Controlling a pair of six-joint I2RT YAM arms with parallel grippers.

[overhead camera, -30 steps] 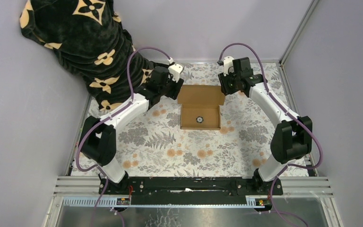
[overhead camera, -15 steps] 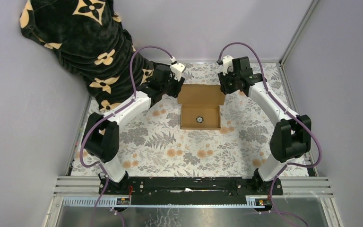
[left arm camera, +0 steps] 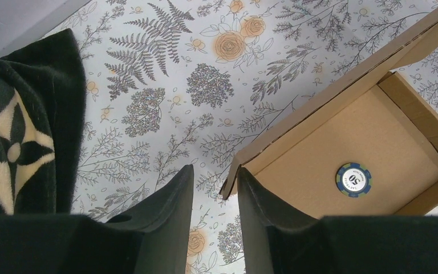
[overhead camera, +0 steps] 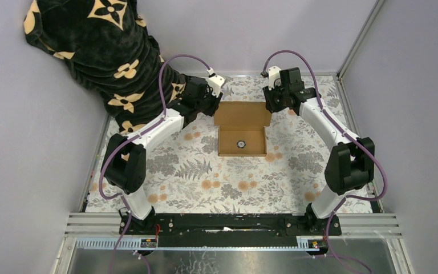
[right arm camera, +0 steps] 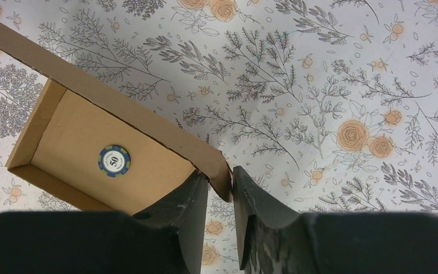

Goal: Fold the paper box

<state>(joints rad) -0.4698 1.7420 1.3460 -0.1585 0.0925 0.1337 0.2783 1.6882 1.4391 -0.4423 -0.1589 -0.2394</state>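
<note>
Two claws stand at the far corners of the paper box (overhead camera: 242,114), which sits a little above the middle of the overhead view on the flowered cloth (overhead camera: 194,171). Its tray faces up, with the lid flap spread toward the top of the frame. A blue chip (left arm camera: 353,179) marked 50 lies in the tray.

The left gripper (left arm camera: 215,171) has its fingers partly spread. The flap's corner pokes into the gap, close against the right-hand finger (left arm camera: 256,205). Bare cloth shows between the card and the other finger, so nothing is pinched there.

The right gripper (right arm camera: 220,171) is narrower, and the flap's other corner fills almost the whole gap between its fingers. I cannot tell whether they truly clamp it.

Black plush fabric (overhead camera: 91,40) with cream flowers fills the upper left.
</note>
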